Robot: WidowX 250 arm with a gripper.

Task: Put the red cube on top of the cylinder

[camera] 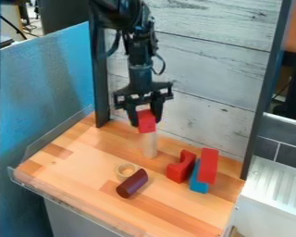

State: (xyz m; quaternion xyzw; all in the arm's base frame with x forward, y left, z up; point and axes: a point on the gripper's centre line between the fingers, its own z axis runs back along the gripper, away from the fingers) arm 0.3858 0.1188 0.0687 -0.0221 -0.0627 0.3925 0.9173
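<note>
My black two-finger gripper holds the red cube pinched between its fingers, right at the top of the upright, pale wooden cylinder; I cannot tell whether cube and cylinder touch.

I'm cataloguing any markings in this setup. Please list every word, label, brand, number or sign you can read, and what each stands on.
There are none to quote: no readable text on the red cube, the pale cylinder, the dark red cylinder, the blue block, the wooden tabletop or the gripper.
</note>
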